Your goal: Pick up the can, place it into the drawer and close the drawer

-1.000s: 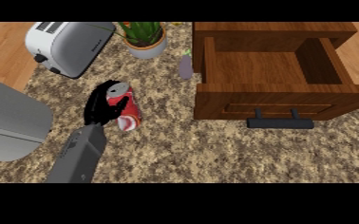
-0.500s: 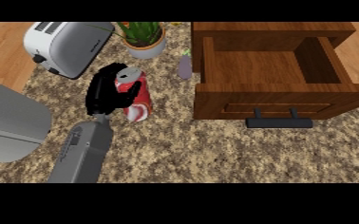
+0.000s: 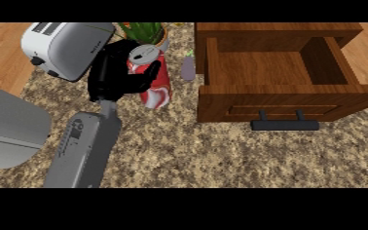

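At far left we see the toaster. Beside it, our left hand grasps the red can, fingers curled round it, in front of the potted plant. The open drawer lies right.

A single head view looked steeply down on the speckled counter from close above. The open wooden drawer filled its upper right, and a grey forearm entered from the lower edge at left.
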`<action>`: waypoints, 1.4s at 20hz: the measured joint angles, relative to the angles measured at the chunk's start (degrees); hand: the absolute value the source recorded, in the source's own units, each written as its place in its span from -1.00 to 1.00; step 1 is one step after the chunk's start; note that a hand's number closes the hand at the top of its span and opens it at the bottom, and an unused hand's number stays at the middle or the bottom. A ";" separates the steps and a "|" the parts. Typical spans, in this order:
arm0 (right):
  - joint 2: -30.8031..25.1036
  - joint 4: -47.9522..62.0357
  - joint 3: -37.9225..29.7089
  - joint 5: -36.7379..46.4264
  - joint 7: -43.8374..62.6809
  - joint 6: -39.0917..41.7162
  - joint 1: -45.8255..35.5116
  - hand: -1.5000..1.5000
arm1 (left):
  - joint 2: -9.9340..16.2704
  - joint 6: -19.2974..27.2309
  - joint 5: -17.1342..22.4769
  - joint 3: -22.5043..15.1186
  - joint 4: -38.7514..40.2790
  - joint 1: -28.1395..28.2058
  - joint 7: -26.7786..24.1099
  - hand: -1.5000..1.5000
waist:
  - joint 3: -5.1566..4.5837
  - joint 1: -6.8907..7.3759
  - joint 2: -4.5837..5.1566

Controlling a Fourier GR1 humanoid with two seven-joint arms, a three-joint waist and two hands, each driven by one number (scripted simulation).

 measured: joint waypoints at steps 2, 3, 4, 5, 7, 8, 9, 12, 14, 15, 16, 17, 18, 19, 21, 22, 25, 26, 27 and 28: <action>-0.45 -0.04 0.30 0.00 0.83 -0.68 -1.10 -1.00 | -0.02 1.61 -0.82 -0.13 0.40 -3.10 1.69 1.00 | -0.02 -0.05 0.06; -0.32 -0.49 1.00 0.13 0.84 -0.94 -0.47 -1.00 | -0.10 2.58 -1.10 -0.83 -0.44 -3.75 2.71 1.00 | 0.00 -0.08 0.06; -0.22 0.79 1.13 1.11 0.03 -0.45 -1.08 -1.00 | -0.17 3.62 -1.62 -1.11 -0.85 -5.08 4.01 1.00 | -0.02 -0.05 0.06; -0.14 0.65 0.98 0.68 -0.55 0.09 -0.07 -1.00 | -0.23 4.58 -1.94 -1.51 -0.90 -6.18 4.75 1.00 | 0.01 -0.16 0.06; -0.39 0.62 1.13 0.58 -0.22 -0.37 -0.43 -1.00 | -0.31 6.75 -2.23 -2.33 0.62 -9.04 5.46 1.00 | -0.01 -0.28 0.10; -0.29 0.68 1.31 0.82 -0.58 -0.28 -0.45 -1.00 | -0.34 7.16 -2.63 -2.46 0.85 -10.07 6.16 1.00 | 0.00 -0.28 0.10; -0.98 0.35 0.77 -0.01 0.19 -0.74 -0.77 -1.00 | -0.36 7.69 -2.75 -2.06 1.98 -12.00 6.53 1.00 | 0.00 -0.34 0.13; -0.90 1.08 -0.03 -0.38 0.42 -0.39 -1.11 -1.00 | -0.40 10.31 -2.12 -3.17 3.87 -16.00 7.59 1.00 | -0.01 -0.46 0.14; -0.54 1.15 0.62 0.26 -0.07 -0.43 -1.37 -1.00 | -0.40 11.83 -2.41 -3.90 4.23 -17.98 9.04 1.00 | 0.01 -0.40 0.13; -0.52 1.05 0.81 0.57 0.43 -0.67 -1.79 -1.00 | -0.41 12.44 -2.07 -4.39 5.52 -18.81 8.48 1.00 | -0.01 -0.44 0.14; -0.71 1.33 1.12 1.04 0.89 -1.12 -2.78 -1.00 | -0.42 12.85 -1.53 -4.58 6.85 -19.91 7.93 1.00 | -0.01 -0.45 0.18; -0.83 1.71 1.27 1.37 1.08 -1.28 -3.47 -1.00 | -0.42 13.72 -0.81 -5.27 8.52 -21.22 7.10 1.00 | -0.01 -0.54 0.22; -0.92 1.68 1.32 1.21 1.33 -1.40 -3.88 -1.00 | -0.42 14.48 -0.41 -5.38 10.48 -23.11 6.55 1.00 | -0.01 -0.67 0.26; -0.71 0.83 1.90 1.32 1.59 -2.03 -3.66 -1.00 | -0.43 15.19 -0.31 -5.61 11.07 -24.24 6.98 1.00 | 0.00 -0.66 0.24; -0.43 0.14 2.36 1.75 2.12 -2.62 -4.31 -1.00 | -0.43 16.21 0.83 -5.89 14.09 -27.05 6.16 1.00 | -0.01 -0.81 0.28; -1.11 0.50 1.53 0.65 2.21 -2.25 -4.21 -1.00 | -0.43 16.13 1.28 -5.62 15.83 -28.15 5.37 1.00 | -0.01 -0.91 0.29; -0.49 0.51 2.44 1.54 1.64 -1.98 -3.74 -1.00 | -0.44 18.37 3.32 -7.04 20.27 -32.45 4.05 1.00 | 0.00 -1.24 0.33; -0.35 0.38 2.79 1.61 1.42 -1.64 -3.13 -1.00 | -0.44 19.35 3.90 -7.77 21.40 -34.05 3.98 1.00 | 0.00 -1.38 0.33; -0.25 0.83 3.35 2.54 1.01 -1.83 -3.40 -1.00 | -0.45 19.76 4.76 -8.22 22.59 -34.94 3.52 1.00 | 0.00 -1.37 0.34; -0.40 0.31 3.40 2.46 1.90 -2.60 -3.86 -1.00 | -0.45 19.83 5.75 -8.66 23.72 -35.31 2.71 1.00 | 0.02 -1.34 0.36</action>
